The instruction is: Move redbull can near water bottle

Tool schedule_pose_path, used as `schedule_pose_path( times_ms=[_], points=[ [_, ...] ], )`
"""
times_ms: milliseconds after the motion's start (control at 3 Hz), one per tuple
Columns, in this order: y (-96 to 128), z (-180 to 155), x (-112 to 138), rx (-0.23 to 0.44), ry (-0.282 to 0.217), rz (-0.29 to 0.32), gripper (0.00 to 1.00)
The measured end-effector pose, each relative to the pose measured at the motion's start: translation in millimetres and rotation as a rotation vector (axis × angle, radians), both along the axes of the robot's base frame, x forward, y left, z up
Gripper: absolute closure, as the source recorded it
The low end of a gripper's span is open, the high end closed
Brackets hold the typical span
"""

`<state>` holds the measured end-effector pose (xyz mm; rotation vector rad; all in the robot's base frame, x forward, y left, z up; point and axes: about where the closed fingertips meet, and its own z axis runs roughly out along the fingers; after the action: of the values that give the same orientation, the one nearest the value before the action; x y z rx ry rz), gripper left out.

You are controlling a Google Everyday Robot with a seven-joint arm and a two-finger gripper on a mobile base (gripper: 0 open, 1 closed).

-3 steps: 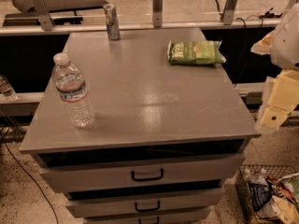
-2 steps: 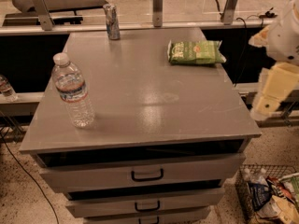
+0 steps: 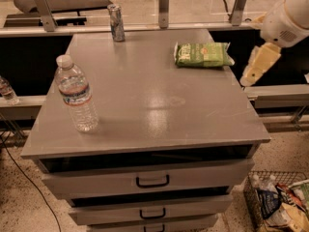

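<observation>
three things top the grey cabinet (image 3: 145,105): redbull can (image 3: 116,23), water bottle (image 3: 77,95), green packet (image 3: 203,54); gripper (image 3: 258,66) beside the packet, grip unclear.

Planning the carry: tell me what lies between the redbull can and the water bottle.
In the camera view, only bare cabinet top lies between redbull can and water bottle. The gripper hangs beyond the right edge.
</observation>
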<state>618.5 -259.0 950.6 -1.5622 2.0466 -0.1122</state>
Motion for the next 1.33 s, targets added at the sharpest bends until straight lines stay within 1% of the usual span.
schedule_pose_path(
  times_ms=[333,667,1000,1333],
  points=[
    [-7,-32,69,0.069,-0.031,-0.039,0.0],
    [-7,-32,69,0.069,-0.031,-0.039,0.0],
    [3,-41,76,0.118,-0.029,-0.024,0.0],
    [40,-43,92,0.235,-0.055,0.019,0.0]
  ],
)
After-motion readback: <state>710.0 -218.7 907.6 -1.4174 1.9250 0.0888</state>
